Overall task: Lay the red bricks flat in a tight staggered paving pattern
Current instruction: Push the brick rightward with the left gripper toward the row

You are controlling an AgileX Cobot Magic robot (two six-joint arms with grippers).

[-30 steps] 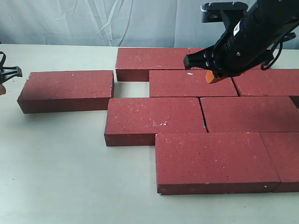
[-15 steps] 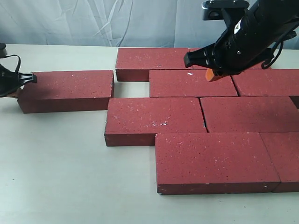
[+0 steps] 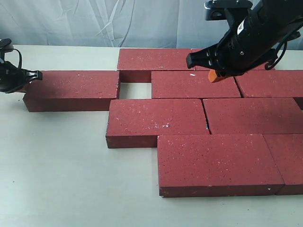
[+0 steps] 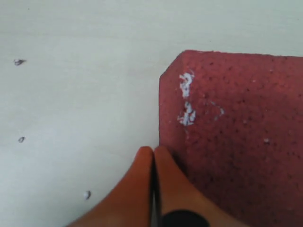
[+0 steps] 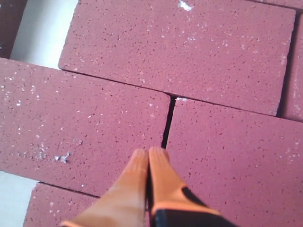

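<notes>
Orange-fingered left gripper (image 4: 152, 151) clenched against end of loose brick (image 3: 71, 87), right gripper (image 5: 148, 153) clenched above laid bricks (image 3: 156, 118)

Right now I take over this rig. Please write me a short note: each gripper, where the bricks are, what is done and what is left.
Left gripper: shut, holding nothing, fingers at the end face of the loose brick.
Right gripper: shut, holding nothing, hovering over a seam in the paved bricks.
Done: the paved bricks lie flat and staggered, mostly tight. The loose brick lies flat, in line with the second row.
Left: a patch of table shows between the loose brick and the second-row brick. Probably push the loose brick along to close it.
</notes>
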